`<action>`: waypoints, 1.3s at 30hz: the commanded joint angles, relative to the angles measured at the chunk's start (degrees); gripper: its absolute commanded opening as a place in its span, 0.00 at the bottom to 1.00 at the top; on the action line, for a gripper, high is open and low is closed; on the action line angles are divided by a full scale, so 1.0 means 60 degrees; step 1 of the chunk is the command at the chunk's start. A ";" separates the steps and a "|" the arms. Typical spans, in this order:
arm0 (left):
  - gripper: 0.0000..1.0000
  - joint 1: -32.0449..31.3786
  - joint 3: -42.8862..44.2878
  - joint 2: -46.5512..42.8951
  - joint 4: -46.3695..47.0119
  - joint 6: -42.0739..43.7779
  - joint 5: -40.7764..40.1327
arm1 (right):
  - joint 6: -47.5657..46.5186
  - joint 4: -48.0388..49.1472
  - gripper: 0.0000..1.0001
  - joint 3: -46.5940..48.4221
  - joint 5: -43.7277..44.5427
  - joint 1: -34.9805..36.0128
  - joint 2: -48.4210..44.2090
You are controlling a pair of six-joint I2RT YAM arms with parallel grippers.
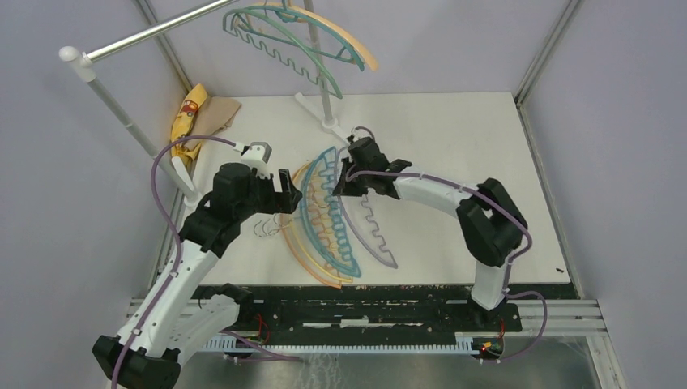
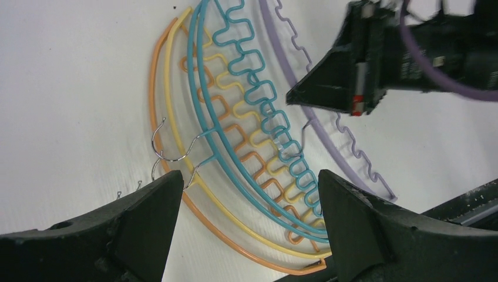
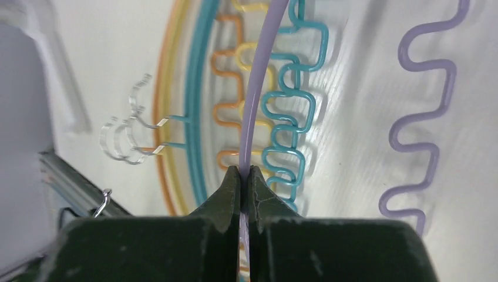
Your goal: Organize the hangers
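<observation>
Your right gripper is clamped on the purple hanger at the right edge of the teal, yellow and orange pile, likely to peel it clear; your left gripper hovers open above that pile, holding nothing.

Right arm, elbow bent, reaches in from the right of a thin purple plastic hanger, its right gripper clamped tight on the rim. Left of that hanger, the left gripper hovers, fingers spread wide.
</observation>
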 commanded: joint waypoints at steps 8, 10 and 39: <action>0.91 -0.0222 -0.1118 -0.0053 0.2230 -0.0572 0.0859 | 0.2984 0.3300 0.01 -0.0003 -0.0146 -0.0837 -0.2643; 0.92 -0.0390 -0.1438 -0.0088 0.2706 -0.0740 0.0747 | 0.3427 0.3581 0.01 0.0288 -0.0101 -0.0726 -0.2357; 0.61 -0.3769 -0.3645 0.1726 0.5770 -0.2645 -0.3727 | 0.5244 0.3884 0.01 0.0583 -0.0192 -0.0047 -0.3257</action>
